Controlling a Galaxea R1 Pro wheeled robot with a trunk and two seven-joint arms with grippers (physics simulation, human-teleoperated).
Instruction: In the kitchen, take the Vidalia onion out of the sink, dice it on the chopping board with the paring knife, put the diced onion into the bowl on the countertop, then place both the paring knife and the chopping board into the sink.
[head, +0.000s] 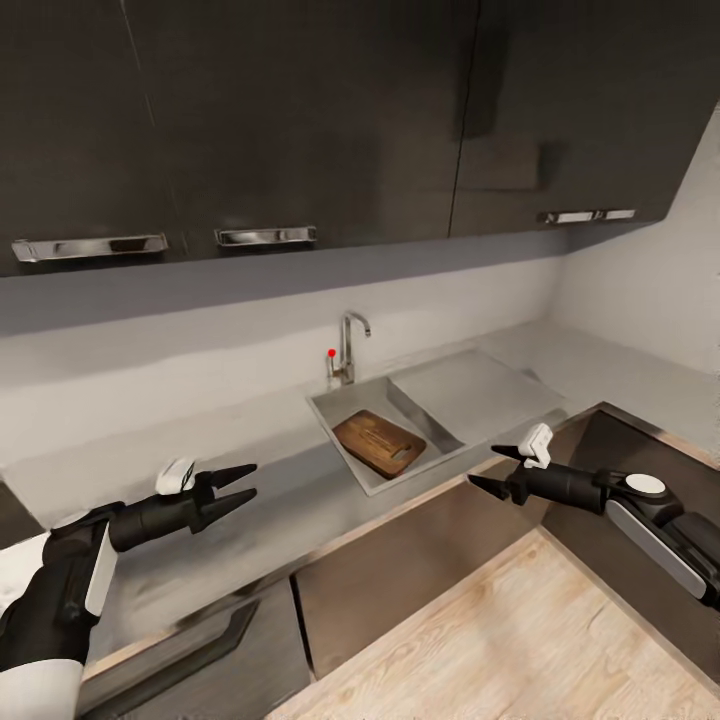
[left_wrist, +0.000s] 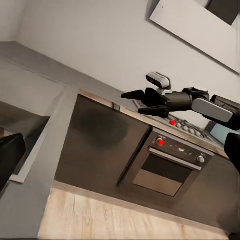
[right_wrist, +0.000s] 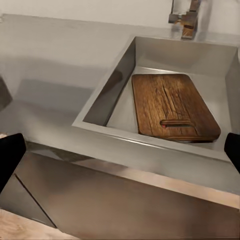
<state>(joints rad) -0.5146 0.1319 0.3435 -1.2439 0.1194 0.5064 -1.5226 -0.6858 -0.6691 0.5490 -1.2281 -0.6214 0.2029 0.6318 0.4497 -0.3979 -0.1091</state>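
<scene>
The dark brown chopping board (head: 378, 443) lies flat inside the steel sink (head: 325, 412), below the chrome tap (head: 349, 345); the right wrist view shows the board (right_wrist: 165, 107) with its slot handle toward the basin's near wall (right_wrist: 110, 95). My left gripper (head: 249, 481) hovers open over the grey countertop (head: 285, 465), left of the sink. My right gripper (head: 484, 467) hangs open off the counter's front edge, right of the basin, and appears open in the left wrist view (left_wrist: 131, 103). Onion, paring knife and bowl are out of view.
Dark wall cabinets with chrome handles (head: 265, 236) hang above the backsplash. A flat drainboard (head: 470, 390) adjoins the basin on the right. An oven (left_wrist: 167, 167) with red knobs sits under the counter further right. Light wood floor (head: 500, 640) lies in front.
</scene>
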